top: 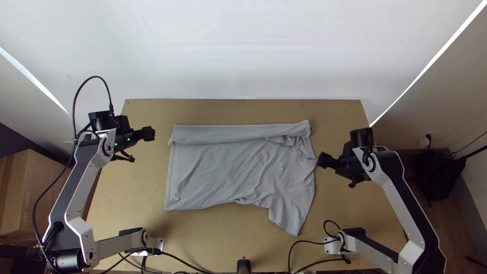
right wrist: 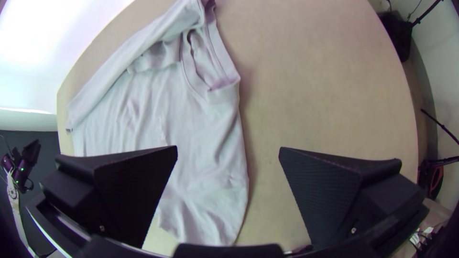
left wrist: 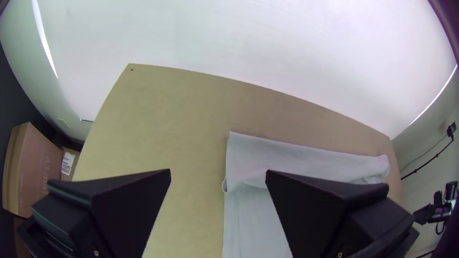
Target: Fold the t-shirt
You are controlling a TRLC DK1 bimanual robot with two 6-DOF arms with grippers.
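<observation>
The grey t-shirt (top: 228, 167) lies on the table with its collar toward the right. Its far long side is folded over in a strip, and one sleeve spreads toward the near edge. To the left of the shirt, apart from it, is my left gripper (top: 147, 134); my right gripper (top: 327, 161) is close beside the collar end. In the left wrist view the left gripper (left wrist: 218, 179) stands open, the t-shirt (left wrist: 306, 160) partly behind one finger. The right wrist view has the right gripper (right wrist: 228, 155) open too, with the t-shirt (right wrist: 196, 124) below and nothing held.
The wooden table (top: 243, 238) has bare surface around the shirt. Black cables (top: 299, 243) run along its near edge by the arm bases. A cardboard box (top: 30, 193) stands beyond the left side, and a dark bag (top: 439, 172) beyond the right.
</observation>
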